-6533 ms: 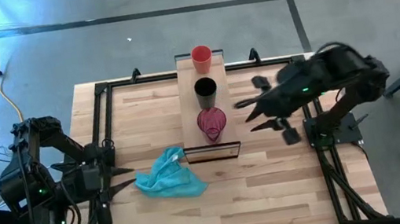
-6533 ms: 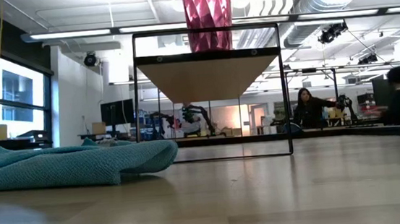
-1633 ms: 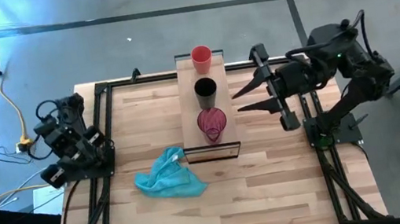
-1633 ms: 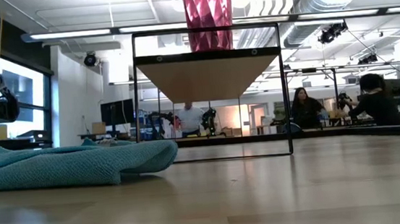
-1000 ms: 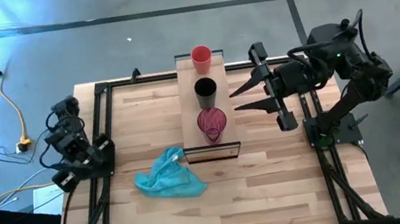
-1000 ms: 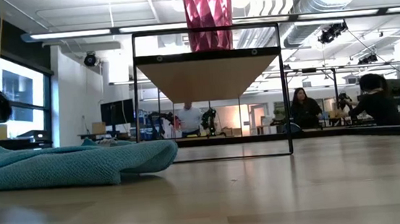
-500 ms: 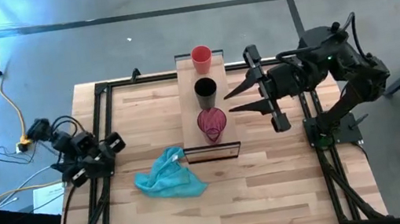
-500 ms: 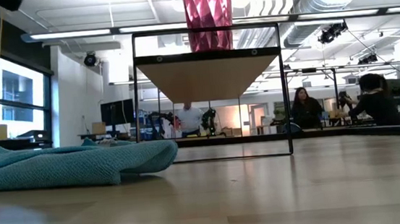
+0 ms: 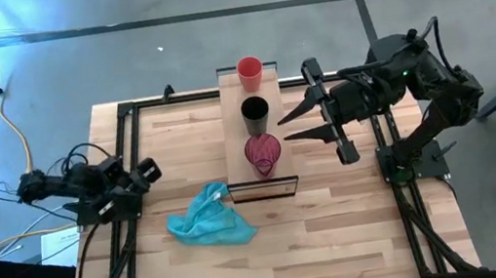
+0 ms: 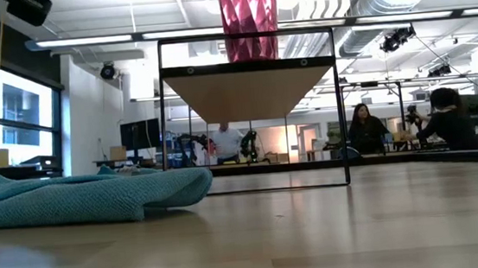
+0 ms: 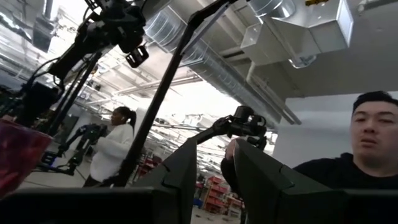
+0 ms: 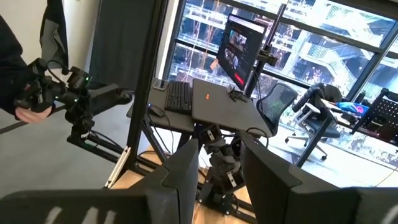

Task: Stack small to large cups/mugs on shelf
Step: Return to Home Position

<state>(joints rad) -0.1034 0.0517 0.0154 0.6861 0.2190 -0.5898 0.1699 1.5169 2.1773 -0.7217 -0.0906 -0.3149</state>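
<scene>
Three cups stand on their bases in a row on the shelf [image 9: 236,141], a pale plank with a black frame [image 10: 253,115] at its near end. The orange-red cup [image 9: 250,71] is at the far end, the black one [image 9: 255,113] in the middle, the pinkish-red one [image 9: 263,153] [image 10: 249,16] nearest. My right gripper [image 9: 286,127] [image 12: 221,171] hovers open just right of the black and pinkish-red cups, pointing level at them. My left gripper [image 9: 144,171] [image 11: 214,180] is open at the table's left edge, tilted upward, with nothing between its fingers.
A light blue cloth [image 9: 209,218] [image 10: 80,196] lies crumpled on the slatted tabletop [image 9: 340,224], near and left of the shelf's framed end. Black rails [image 9: 125,138] run along the table's edges. People show in the room beyond the table.
My left arm has swung round at the table's left edge and sunk a little; its gripper, which was angled down toward the cloth, now points upward, still toward the table's right. Cups, shelf and cloth have kept still.
</scene>
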